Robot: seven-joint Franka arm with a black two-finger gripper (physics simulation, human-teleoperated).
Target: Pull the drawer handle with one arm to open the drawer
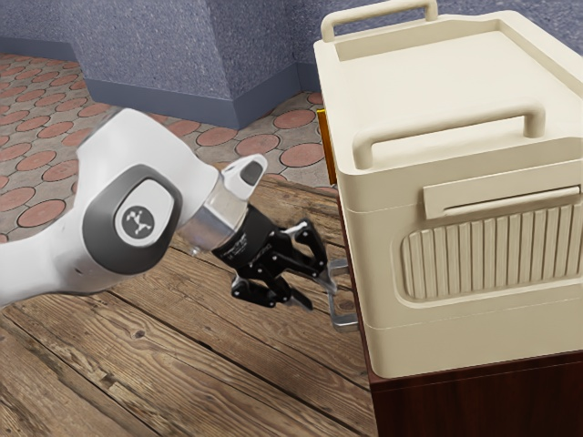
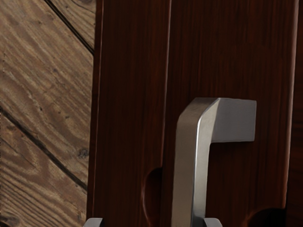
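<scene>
Drawer handle near weathered wooden planks, speckled blue-grey walls beyond.

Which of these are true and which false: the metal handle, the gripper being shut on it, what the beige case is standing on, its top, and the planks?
1. A metal handle sticks out from dark red-brown wood. True.
2. The gripper is shut on that handle. False: its fingers stand apart, open.
3. The beige case stands on the wooden planks. False: it is on the dark wooden cabinet.
4. The case has two raised beige bars on top. True.
5. The planks are painted white. False: they are brown.
</scene>
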